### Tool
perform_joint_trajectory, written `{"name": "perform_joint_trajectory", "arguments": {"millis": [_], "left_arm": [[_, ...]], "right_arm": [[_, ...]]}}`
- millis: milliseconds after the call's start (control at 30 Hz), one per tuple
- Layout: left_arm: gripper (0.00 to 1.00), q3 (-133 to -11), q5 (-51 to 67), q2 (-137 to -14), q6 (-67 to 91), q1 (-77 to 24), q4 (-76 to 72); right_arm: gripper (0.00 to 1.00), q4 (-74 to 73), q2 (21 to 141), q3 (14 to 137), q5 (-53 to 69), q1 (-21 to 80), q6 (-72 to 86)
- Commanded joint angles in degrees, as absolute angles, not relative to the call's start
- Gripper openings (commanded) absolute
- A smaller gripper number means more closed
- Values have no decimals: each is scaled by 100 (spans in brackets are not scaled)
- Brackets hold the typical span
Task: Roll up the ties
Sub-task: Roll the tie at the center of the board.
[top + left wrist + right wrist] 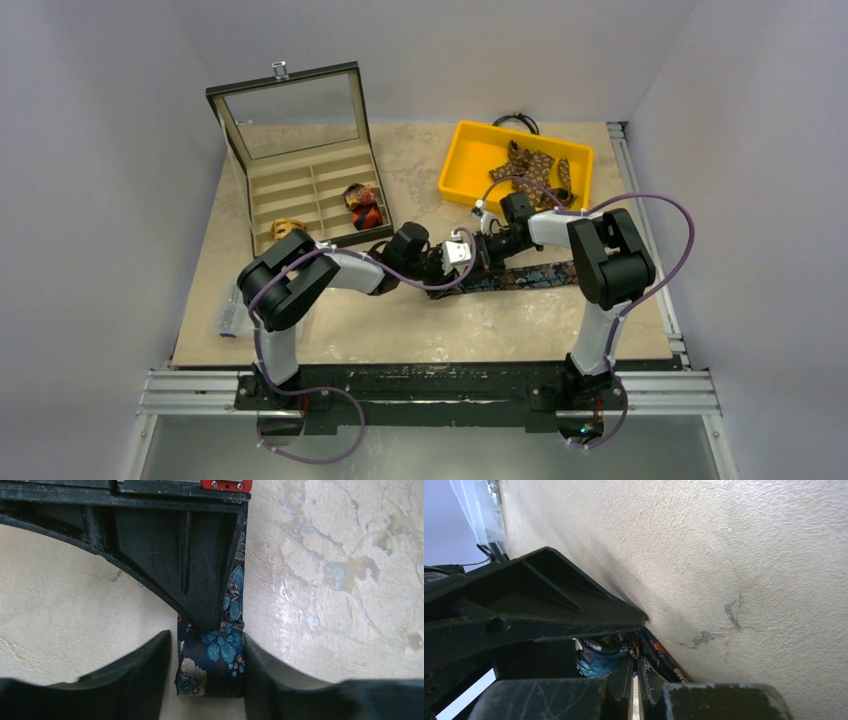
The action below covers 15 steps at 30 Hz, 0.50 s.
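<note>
A dark navy floral tie [530, 276] lies as a flat strip across the table's middle, its left end curled into a small roll [215, 665]. My left gripper [206, 636] stands open around that roll. Its right finger [270, 675] touches the roll's side, and a gap shows at the left finger [145, 670]. My right gripper [638, 662] is shut, its tips pressed down on the tie [599, 660] just behind the roll. In the top view both grippers meet at the tie's left end [478, 262].
An open display box [262, 190] at the back left holds a red-orange coil [362, 208] and a tan coil [288, 228]. A yellow bin [470, 140] at the back right holds brown dotted ties [530, 165]. A grey object [228, 318] lies by the left edge.
</note>
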State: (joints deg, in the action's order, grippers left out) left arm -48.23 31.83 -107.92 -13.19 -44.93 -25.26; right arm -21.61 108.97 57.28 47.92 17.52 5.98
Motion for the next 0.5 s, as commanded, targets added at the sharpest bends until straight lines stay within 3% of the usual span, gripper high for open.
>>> {"name": "perform_joint_trajectory", "arguments": {"millis": [0,67,133,200,333,467], "left_arm": [[44,-4759,2952,-10911,-1712,-4629,-2128],[35,-4707,2713,-10819,-1914,-4637,-1856],[31,-4629,2510,-10743,-2094,-4641,-1663],[29,-4642,2315,-10734,-2141,-4658,-1474],[26,-4766,2170,-10740,-2266,-4749,-1170],[26,-4902,2127,-10851,-2355,-4838,-919]], "right_arm": [[0,-2172,11019,5805,4058,1767,234],[0,-2266,10918,5889,4063,1759,185],[10,-2455,10802,5999,4128,1737,144],[25,-2750,10681,6140,4283,1676,85],[42,-3217,10376,6201,4743,1352,41],[50,-3416,10400,6212,5142,1358,185]]}}
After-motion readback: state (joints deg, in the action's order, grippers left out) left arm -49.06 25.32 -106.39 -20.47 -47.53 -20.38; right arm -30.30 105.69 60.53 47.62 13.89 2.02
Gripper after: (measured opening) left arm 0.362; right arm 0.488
